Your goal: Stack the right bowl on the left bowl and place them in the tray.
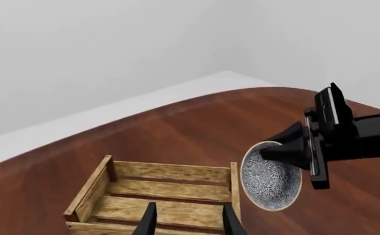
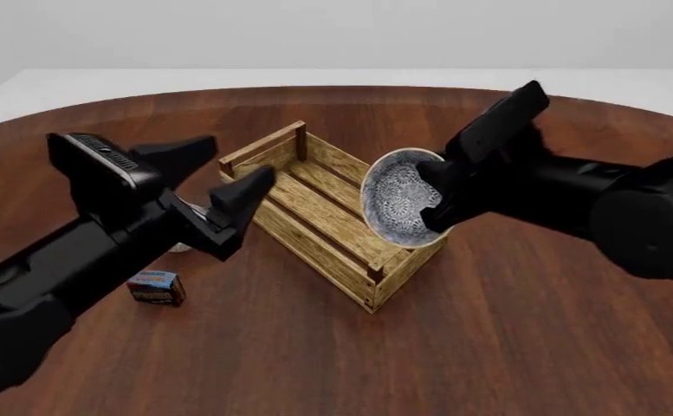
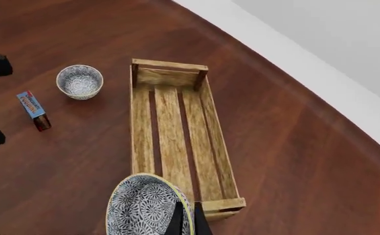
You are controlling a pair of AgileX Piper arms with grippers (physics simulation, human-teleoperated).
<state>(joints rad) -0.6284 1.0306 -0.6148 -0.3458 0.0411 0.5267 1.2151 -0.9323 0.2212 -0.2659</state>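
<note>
- Right gripper [image 2: 429, 206] is pinching the rim of the right bowl [image 2: 397, 201], holding it tipped on edge in the air above the near end of the tray [image 3: 174, 128].
- Left bowl [image 3: 79, 81] is sitting upright on the table off the tray's left long side, near the small box [image 3: 33, 109]; the carry is looking like a move mostly along the tray's length.
- Left gripper [image 2: 223, 178] is hanging wide, holding nothing, and is the nearer one to the left bowl.
- Tray's long axis is running away from the right gripper.
- Count: two bowls, one tray, one box, two grippers.
</note>
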